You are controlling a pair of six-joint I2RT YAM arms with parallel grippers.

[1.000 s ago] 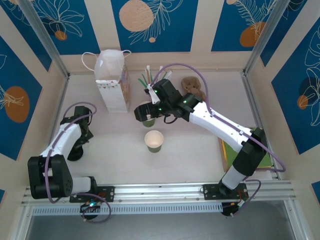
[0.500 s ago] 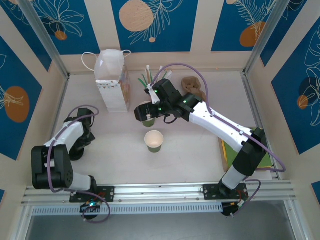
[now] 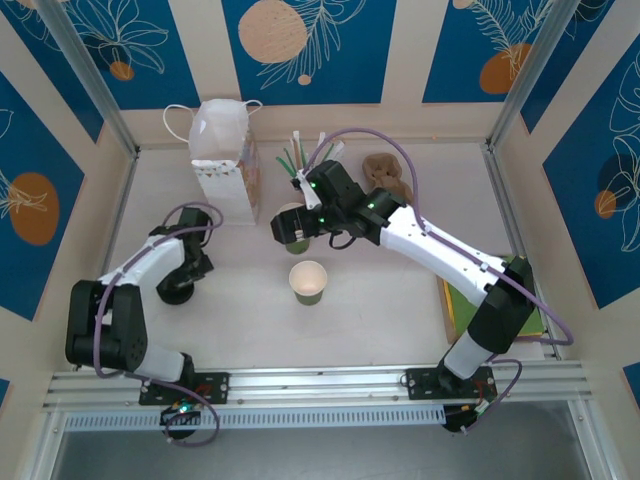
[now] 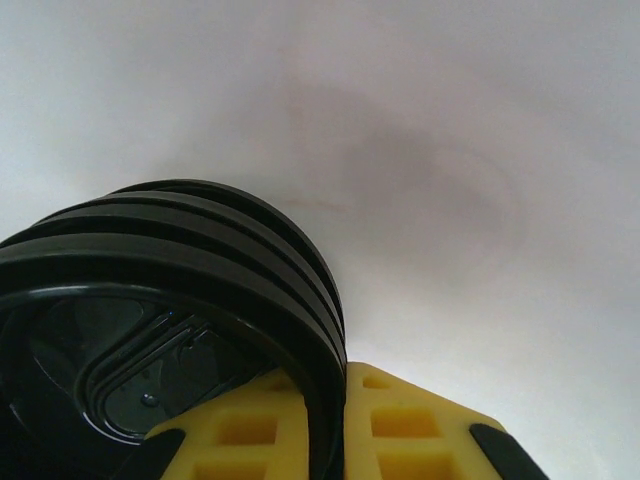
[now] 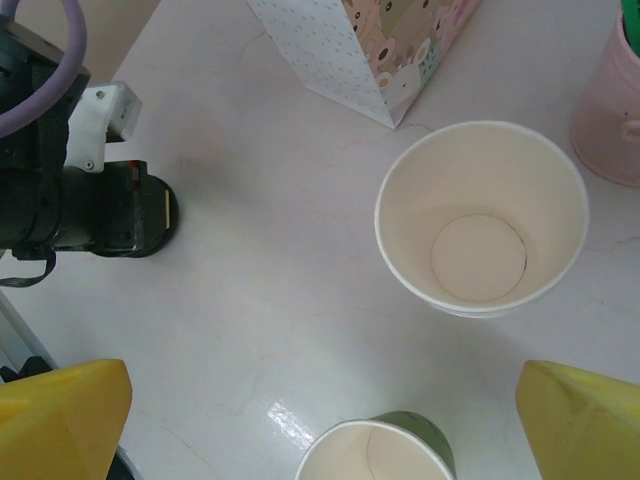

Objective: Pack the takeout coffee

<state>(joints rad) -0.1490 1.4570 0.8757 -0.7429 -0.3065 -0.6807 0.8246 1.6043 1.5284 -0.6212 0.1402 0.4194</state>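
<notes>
Near the worktop's (image 3: 380, 320) left edge, about mid-depth, left tool (image 3: 185, 280) is down on the black lid (image 3: 176, 293). Left wrist view: left tool (image 4: 325, 385) is nearly closed, with the black lid's (image 4: 180, 290) rim pinched between its 2 yellow fingers (image 4: 420, 430). The lid's side shows 3 ridged bands; can't tell if that's 1 lid or a stack.

Takeout coffee is in separate parts: lid at the left, cups open-topped mid-worktop.

Right tool (image 3: 298, 218) reaches in from the right and hangs over the open green cup (image 3: 292, 238), mid-worktop, toward the back. Right wrist view: right tool (image 5: 315, 370) is spread wide with 1 yellow finger (image 5: 60, 420) in each bottom corner, and it grips nothing. Open green cup (image 5: 480, 215) sits ahead of the fingers with its cream inside showing, clear of both.

2nd green cup (image 3: 308, 282) stands just in front of the 1st, also open; in the right wrist view it (image 5: 370, 450) sits low between the fingers.

Paper bag (image 3: 225, 160) is upright at the back edge, left of centre. Pink cup (image 5: 610, 100) is just beside the open green cup, on the back side.
</notes>
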